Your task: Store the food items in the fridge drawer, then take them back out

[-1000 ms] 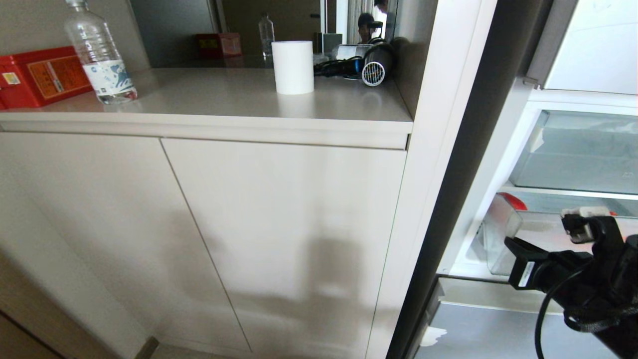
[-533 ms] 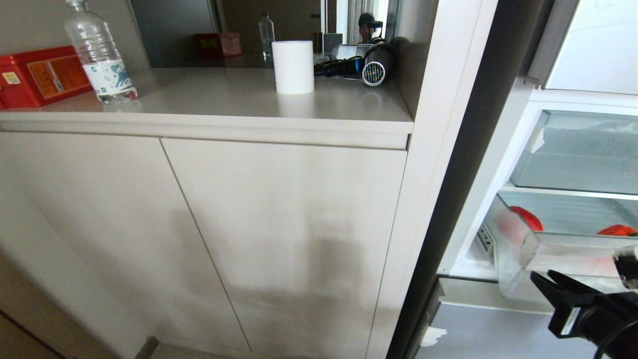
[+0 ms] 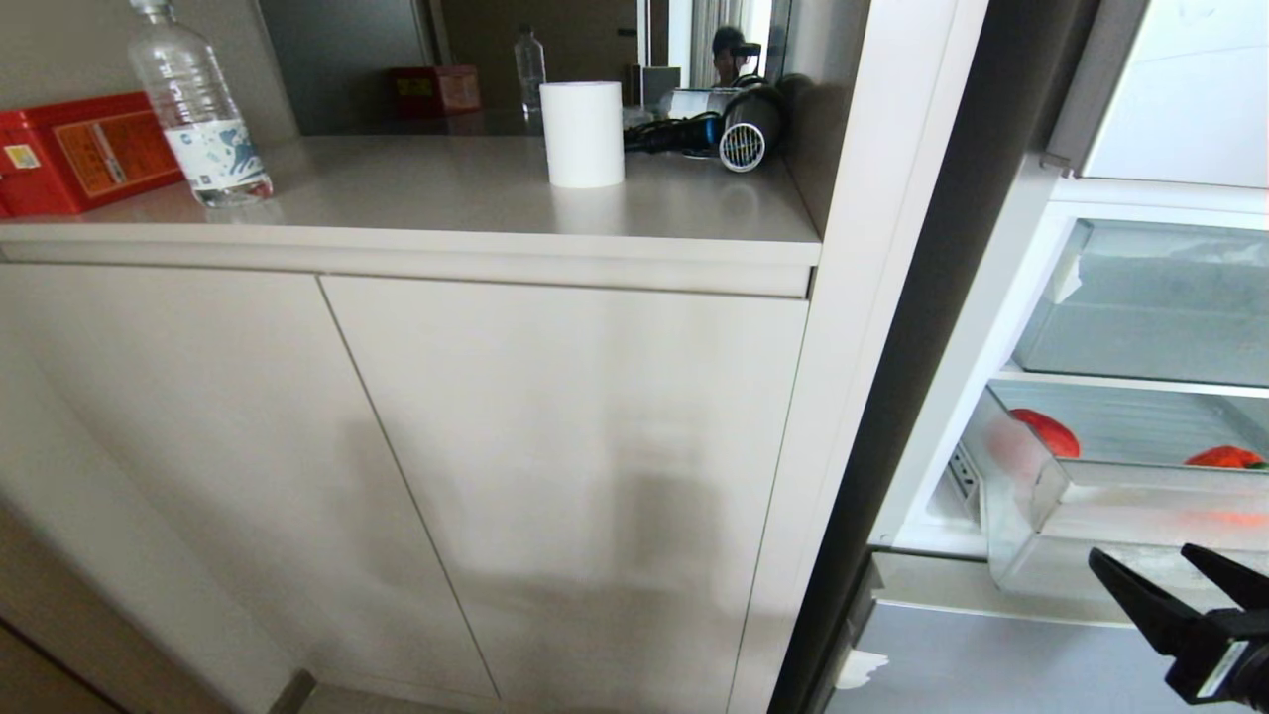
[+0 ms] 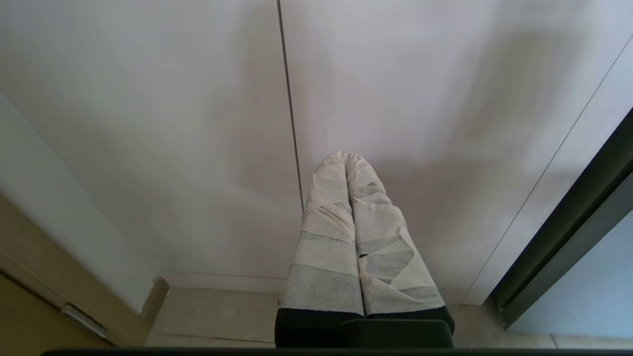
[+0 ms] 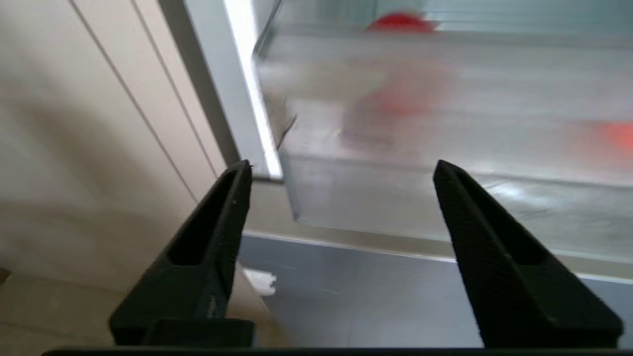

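Observation:
The fridge drawer (image 3: pixel 1110 511) stands pulled out at the right edge of the head view, a clear bin with a frosted front lip. Inside it lie the food items: a red apple (image 3: pixel 1046 433) at the drawer's left end and a red item with a green stem further right, half hidden by the lip. My right gripper (image 3: pixel 1142 555) hangs open just below and in front of the lip, holding nothing. In the right wrist view the black fingers (image 5: pixel 222 222) frame the drawer front (image 5: pixel 445 198), with the apple (image 5: pixel 400 22) showing above it. My left gripper (image 4: pixel 346 157) is shut and empty, parked facing the cabinet doors.
A beige cabinet (image 3: pixel 496 446) fills the left and middle. Its counter carries a water bottle (image 3: pixel 198 109), a red box (image 3: pixel 79 149), a white roll (image 3: pixel 583 134) and a hair dryer (image 3: pixel 739 134). Another clear bin (image 3: pixel 1150 307) sits above the drawer, and a grey-blue panel (image 3: pixel 991 664) below it.
The drawer has slid further out, so both food items now show. My right gripper has let go of the lip, opened, and dropped down and back from the drawer.

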You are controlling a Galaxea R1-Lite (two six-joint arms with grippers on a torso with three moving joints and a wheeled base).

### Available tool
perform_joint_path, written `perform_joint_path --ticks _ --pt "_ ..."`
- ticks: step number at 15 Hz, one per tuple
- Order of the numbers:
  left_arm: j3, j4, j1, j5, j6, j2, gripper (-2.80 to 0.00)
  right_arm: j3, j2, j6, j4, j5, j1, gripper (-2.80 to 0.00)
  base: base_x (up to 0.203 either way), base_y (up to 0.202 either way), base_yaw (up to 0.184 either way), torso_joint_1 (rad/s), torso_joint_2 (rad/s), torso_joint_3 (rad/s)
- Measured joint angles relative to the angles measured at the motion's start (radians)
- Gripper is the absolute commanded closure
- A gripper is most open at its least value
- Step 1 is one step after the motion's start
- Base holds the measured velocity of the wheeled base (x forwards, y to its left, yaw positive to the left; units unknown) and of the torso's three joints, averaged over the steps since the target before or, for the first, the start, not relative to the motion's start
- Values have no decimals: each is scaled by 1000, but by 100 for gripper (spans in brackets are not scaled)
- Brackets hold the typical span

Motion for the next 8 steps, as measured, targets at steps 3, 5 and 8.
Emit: perform_joint_path --ticks 3,5,8 --pt "0 0 0 0 0 0 0 -155 -198 0 299 -1 -4 0 0 0 0 0 0 0" --pt "0 0 0 0 0 0 0 -328 -292 3 576 -1 -6 0 0 0 0 0 0 0" --pt "0 0 0 0 0 0 0 -501 -286 5 886 -12 -20 0 0 0 0 0 0 0"
